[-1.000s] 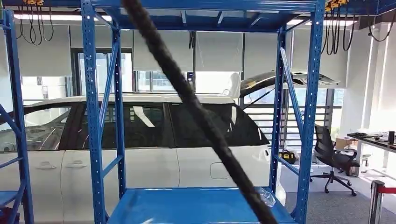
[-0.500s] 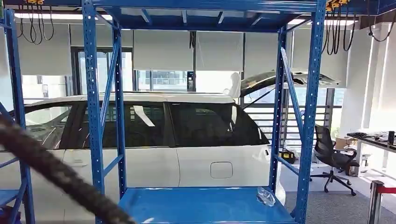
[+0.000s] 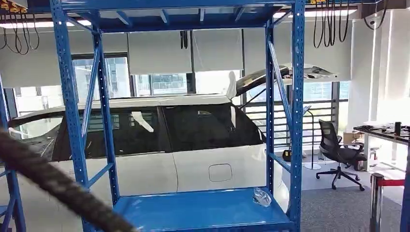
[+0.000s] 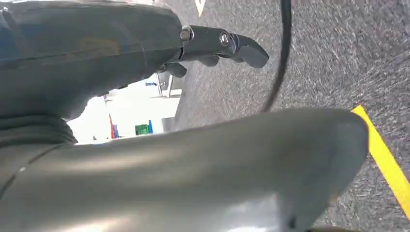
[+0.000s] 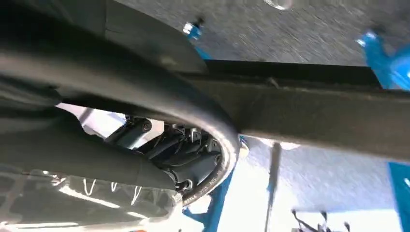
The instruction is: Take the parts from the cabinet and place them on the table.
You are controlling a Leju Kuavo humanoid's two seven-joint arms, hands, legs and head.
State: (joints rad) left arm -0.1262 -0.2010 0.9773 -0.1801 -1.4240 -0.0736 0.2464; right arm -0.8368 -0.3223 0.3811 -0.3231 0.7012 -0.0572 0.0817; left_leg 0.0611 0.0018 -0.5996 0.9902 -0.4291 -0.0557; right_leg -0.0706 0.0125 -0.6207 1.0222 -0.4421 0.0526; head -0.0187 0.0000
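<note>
Facing the blue cabinet (image 3: 65,96), we see a clear bagged part (image 3: 261,196) lying near the right end of its lower shelf (image 3: 193,210), with a white car (image 3: 159,145) behind and a dark braided cable (image 3: 53,183) crossing the lower left. Our left hand (image 4: 159,43) hangs over grey carpet (image 4: 314,53), holding nothing, fingers (image 4: 227,43) stretched out. Whether our right hand is open or closed we cannot tell; its wrist view is blurred by dark shapes.
</note>
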